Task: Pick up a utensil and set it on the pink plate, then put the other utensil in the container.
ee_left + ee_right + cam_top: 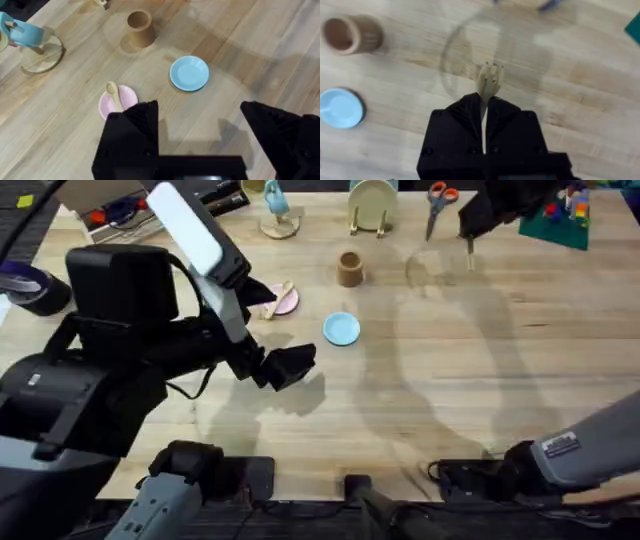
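The wooden spoon (113, 94) lies on the pink plate (127, 93), with its bowl over the plate's rim; in the overhead view the plate (287, 302) shows just past the left arm. My left gripper (200, 120) hangs open and empty over the table, short of that plate (290, 366). My right gripper (483, 107) is shut on the wooden fork (490, 81), tines pointing out. It holds the fork (470, 248) above the table at the far right (472, 222). The brown container (349, 269) stands upright and empty (350, 34), to the left of the fork.
A light blue plate (341, 329) lies near the container (140, 27). At the far edge stand a mug stand (277, 210), a plate rack (372, 205), scissors (438, 198) and a green mat with toys (560, 215). A tape roll (25, 285) sits at the left.
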Action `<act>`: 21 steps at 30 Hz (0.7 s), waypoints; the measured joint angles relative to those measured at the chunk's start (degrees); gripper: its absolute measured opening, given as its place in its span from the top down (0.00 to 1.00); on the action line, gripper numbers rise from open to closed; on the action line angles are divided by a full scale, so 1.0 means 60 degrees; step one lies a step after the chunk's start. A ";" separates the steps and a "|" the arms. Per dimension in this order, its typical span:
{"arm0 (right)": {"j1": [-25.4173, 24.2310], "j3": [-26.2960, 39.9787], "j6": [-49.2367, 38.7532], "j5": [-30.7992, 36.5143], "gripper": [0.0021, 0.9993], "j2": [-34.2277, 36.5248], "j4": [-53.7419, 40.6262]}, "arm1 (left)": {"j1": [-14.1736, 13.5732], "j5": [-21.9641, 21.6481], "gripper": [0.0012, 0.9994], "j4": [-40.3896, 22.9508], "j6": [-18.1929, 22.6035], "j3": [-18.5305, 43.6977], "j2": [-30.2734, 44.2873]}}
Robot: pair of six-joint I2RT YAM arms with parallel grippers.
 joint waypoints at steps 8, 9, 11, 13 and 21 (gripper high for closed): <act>0.0000 0.0000 -0.1785 -0.1316 0.97 -0.1126 -0.0014 | 0.0000 0.0000 0.01 0.0000 0.0000 0.0000 0.0000; 0.0000 0.0000 -0.2073 -0.1573 0.97 -0.1255 -0.0007 | 0.0000 0.0000 0.01 0.0000 0.0000 0.0000 0.0000; 0.0000 0.0000 -0.2602 -0.2128 0.97 -0.1448 0.0011 | 0.0000 0.0000 0.01 0.0000 0.0000 0.0000 0.0000; -0.0027 0.0007 -0.3138 -0.2787 0.97 -0.1574 0.0049 | 0.0000 0.0000 0.01 0.0000 0.0000 0.0000 0.0000; -0.0514 0.0022 -0.5103 -0.5525 0.97 -0.1596 0.0055 | 0.0000 0.0000 0.01 0.0000 0.0000 0.0000 0.0000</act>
